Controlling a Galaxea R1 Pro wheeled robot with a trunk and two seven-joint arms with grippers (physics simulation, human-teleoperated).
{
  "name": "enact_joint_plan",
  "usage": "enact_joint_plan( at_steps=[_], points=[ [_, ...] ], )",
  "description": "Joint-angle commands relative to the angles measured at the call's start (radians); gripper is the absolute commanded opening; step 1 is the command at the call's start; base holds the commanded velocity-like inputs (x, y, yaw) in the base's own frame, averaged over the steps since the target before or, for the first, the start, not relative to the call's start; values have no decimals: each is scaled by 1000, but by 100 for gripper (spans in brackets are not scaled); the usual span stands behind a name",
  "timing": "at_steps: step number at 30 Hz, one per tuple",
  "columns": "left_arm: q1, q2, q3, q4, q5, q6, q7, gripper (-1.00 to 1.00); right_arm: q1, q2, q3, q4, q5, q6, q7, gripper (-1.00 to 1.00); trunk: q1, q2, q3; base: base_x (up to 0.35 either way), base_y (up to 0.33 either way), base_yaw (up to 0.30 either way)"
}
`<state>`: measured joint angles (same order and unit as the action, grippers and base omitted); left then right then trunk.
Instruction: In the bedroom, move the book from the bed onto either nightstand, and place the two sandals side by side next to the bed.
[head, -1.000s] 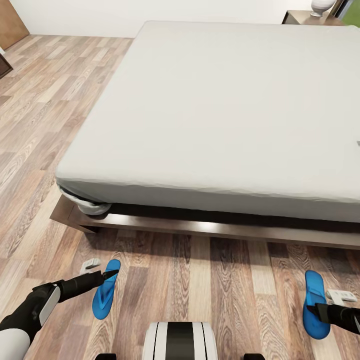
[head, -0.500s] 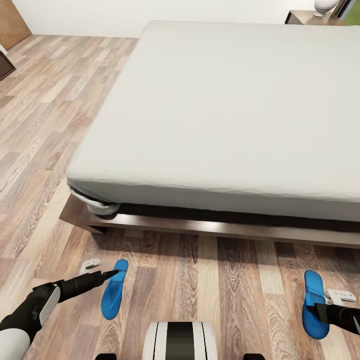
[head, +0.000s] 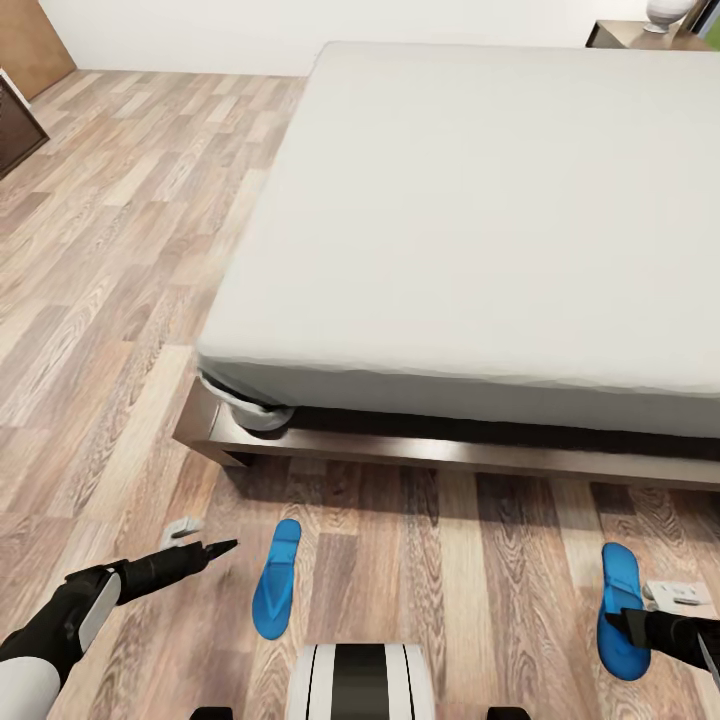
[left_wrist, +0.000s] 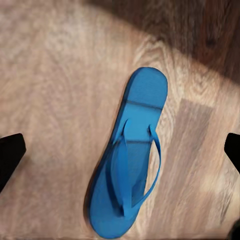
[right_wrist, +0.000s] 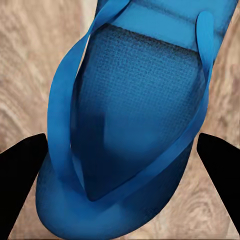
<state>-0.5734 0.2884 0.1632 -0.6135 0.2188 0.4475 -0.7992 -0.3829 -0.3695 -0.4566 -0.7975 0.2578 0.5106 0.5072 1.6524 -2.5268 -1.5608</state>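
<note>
1. Left sandal (head: 276, 580): flat on the wood-plank floor (head: 120, 330), just beyond the left tool (head: 222, 546) toward the robot's midline, apart from it; seen from the left wrist between the two dark fingertips (left_wrist: 11, 155), strap side up, touching neither.
2. Right sandal (head: 619, 612): flat on the floor, directly under and ahead of the right tool (head: 622, 624); close up from the right wrist (right_wrist: 135, 120), thong straps up, sole spanning most of the gap between the fingertips (right_wrist: 22, 175).
3. Left tool: spread wide, holding nothing, hanging over bare floor beside its sandal.
4. Right tool: spread wide, straddling its sandal; contact with the sole cannot be told.
5. Spacing: the two sandals well apart from each other, each near its own tool, both pointing away from the bed (head: 480, 220).
6. Bed: ahead of both tools, plain off-white mattress on a dark wooden frame (head: 400, 450), frame edge just beyond the sandals' heels.
7. Small white pieces on the robot's arms: one (head: 181, 527) just outside the left tool, another (head: 680, 594) just outside the right tool beside the right sandal.
8. Nightstand (head: 640, 35): far beyond the right tool, at the bed's far corner, a white object (head: 668, 14) on top.
</note>
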Motion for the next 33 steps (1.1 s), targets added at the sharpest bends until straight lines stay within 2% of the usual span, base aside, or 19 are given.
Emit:
enact_joint_plan(
  at_steps=[1,3,4,6,8,14,18,20,24,33],
  points=[
    [0,0,1,1,7,8,-2,100,-1,10,-1,-2,12,3,-5,-100,0,0,-1,0,319,0],
    [0,0,1,0,7,8,-2,100,-1,28,23,-2,22,2,-75,-100,0,0,-1,0,319,0],
    [0,0,1,0,7,8,-2,100,-1,30,32,-2,27,2,-96,-100,0,0,-1,0,319,0],
    [0,0,1,0,7,8,-2,100,-1,37,71,-2,44,2,-183,-100,0,0,-1,0,319,0],
    [0,0,1,0,7,8,-2,100,-1,38,83,-1,49,0,-209,-100,0,0,-1,0,319,0],
    [0,0,1,0,7,8,-2,100,-1,42,94,6,53,-58,-248,-100,0,0,-1,0,319,0],
    [0,0,1,0,7,8,-2,100,-1,64,94,10,52,-162,-368,-100,0,0,-1,0,319,0],
    [0,0,1,0,7,8,-2,100,-1,66,94,17,51,-220,-393,-100,0,0,-1,0,319,0],
    [0,0,1,0,7,8,-2,100,-1,67,93,39,48,-313,-412,-100,0,0,-1,0,319,0],
    [0,-1,0,1,7,8,-1,100,-1,67,93,57,41,-318,-392,-100,0,0,-1,0,319,0]
  ],
)
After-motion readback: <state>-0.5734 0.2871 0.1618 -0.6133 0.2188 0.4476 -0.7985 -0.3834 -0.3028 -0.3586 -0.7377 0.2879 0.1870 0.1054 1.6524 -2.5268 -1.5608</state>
